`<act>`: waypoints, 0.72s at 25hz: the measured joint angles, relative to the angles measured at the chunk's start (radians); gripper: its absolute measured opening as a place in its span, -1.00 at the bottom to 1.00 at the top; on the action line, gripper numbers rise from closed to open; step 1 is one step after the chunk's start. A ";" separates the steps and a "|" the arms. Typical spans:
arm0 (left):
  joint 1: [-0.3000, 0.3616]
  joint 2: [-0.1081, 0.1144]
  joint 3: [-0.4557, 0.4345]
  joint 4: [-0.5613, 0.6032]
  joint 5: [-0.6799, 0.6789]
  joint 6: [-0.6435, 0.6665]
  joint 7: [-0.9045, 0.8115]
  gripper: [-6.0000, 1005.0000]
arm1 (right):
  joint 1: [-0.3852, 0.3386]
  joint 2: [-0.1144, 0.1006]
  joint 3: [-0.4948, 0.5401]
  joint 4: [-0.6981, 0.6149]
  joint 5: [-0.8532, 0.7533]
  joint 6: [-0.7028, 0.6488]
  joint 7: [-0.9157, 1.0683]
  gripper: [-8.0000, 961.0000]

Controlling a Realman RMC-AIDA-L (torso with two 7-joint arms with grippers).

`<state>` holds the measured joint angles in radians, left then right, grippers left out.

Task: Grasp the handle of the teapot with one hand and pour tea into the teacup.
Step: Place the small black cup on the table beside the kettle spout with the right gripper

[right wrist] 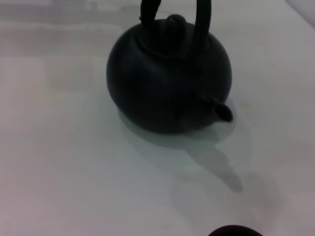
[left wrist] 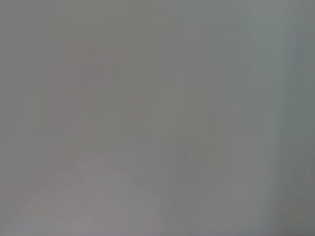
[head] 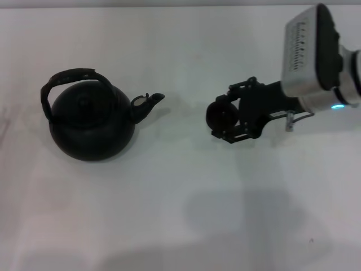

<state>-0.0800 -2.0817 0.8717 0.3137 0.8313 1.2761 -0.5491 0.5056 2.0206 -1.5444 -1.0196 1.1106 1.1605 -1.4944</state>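
The matte black teapot (head: pixel 93 127) stands on the white table at the left, its short spout (head: pixel 148 103) pointing right; it also shows in the right wrist view as the teapot (right wrist: pixel 167 83). Its thick arched handle (head: pixel 70 79) loops upright over the lid, with nothing touching it. Some way right of the spout, the tiny black teacup (head: pixel 215 114) sits between the fingers of my right gripper (head: pixel 221 117), which looks shut on it. Only the teacup's rim (right wrist: pixel 235 231) shows in the right wrist view. My left gripper is out of view.
The white table (head: pixel 169 214) stretches all around, with the right arm's shadow (head: pixel 242 212) on it toward the front. The right arm's silver wrist housing (head: pixel 313 51) reaches in from the upper right. The left wrist view shows only a blank grey surface.
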 joint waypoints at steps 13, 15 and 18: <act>-0.009 -0.002 0.017 -0.005 -0.002 0.004 0.000 0.38 | 0.114 0.005 -0.179 0.093 0.003 -0.155 0.066 0.53; -0.009 -0.002 0.017 -0.005 -0.002 0.004 0.000 0.38 | 0.126 0.006 -0.185 0.113 0.003 -0.157 0.067 0.53; -0.010 -0.002 0.017 -0.004 -0.003 0.003 0.000 0.38 | 0.129 0.007 -0.186 0.122 0.003 -0.166 0.067 0.54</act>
<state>-0.0904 -2.0832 0.8883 0.3092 0.8281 1.2796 -0.5491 0.6350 2.0274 -1.7307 -0.8979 1.1137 0.9946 -1.4272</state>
